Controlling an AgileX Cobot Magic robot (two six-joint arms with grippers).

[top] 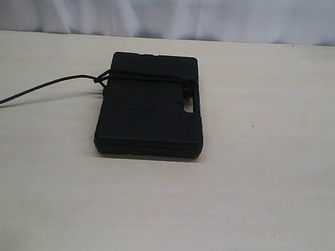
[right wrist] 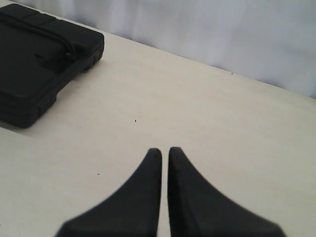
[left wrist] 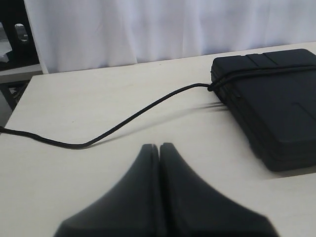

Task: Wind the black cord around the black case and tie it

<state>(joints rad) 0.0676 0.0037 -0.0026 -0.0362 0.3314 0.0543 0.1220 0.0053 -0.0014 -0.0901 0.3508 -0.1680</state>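
Note:
The black case (top: 151,110) lies flat on the table's middle. The black cord (top: 148,76) crosses its far end, is bunched at both side edges, and its tail trails off to the left over the table. In the left wrist view the cord (left wrist: 133,116) curves from the case (left wrist: 276,108) across the table, ahead of my left gripper (left wrist: 159,145), which is shut and empty. In the right wrist view my right gripper (right wrist: 165,149) hovers over bare table, jaws nearly together with nothing between them, well away from the case (right wrist: 34,64) and cord (right wrist: 44,32). Only a sliver of my right gripper shows in the exterior view.
The pale table (top: 265,194) stretches wide around the case. A white curtain (top: 174,12) hangs behind its far edge. Dark furniture (left wrist: 12,39) stands past the table's corner in the left wrist view.

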